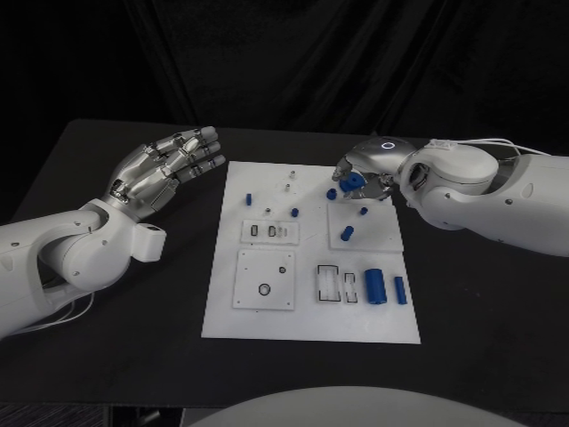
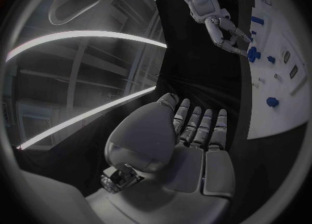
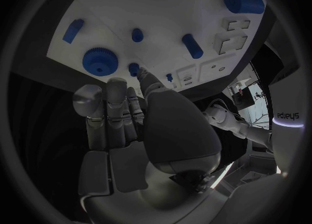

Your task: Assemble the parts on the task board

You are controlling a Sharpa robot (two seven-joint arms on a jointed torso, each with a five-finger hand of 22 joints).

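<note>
the task board [image 1: 313,320] lay in the middle of the black table [image 1: 92,294], white and flat, with the small blue parts scattered over it where either arm could reach. the right hand [image 1: 359,178] hung over the board's far right corner, fingers bunched downward round a blue gear [image 1: 350,182]. from the head view it looked pinched there, but the right wrist view showed the gear [image 3: 99,61] lying just beyond the fingertips [image 3: 138,71], so i could not tell whether the hand truly held it or only hovered at it. my guess was that the hand stood there because the gear belonged on one of the posts in that corner.

the left hand [image 1: 169,165] was held off the board's left edge, well apart from every part, palm turned sideways and fingers [image 2: 202,125] stretched straight side by side with nothing in them. it seemed parked out of the way, leaving the right arm room to work.

nearer the robot, a blue cylinder [image 1: 376,285] and a thinner blue peg [image 1: 400,290] lay beside the rectangular slots [image 1: 327,281], likely waiting to be dropped in. more small blue pieces sat mid-board, one blue pin [image 1: 348,234] lying flat, not yet seated.
</note>
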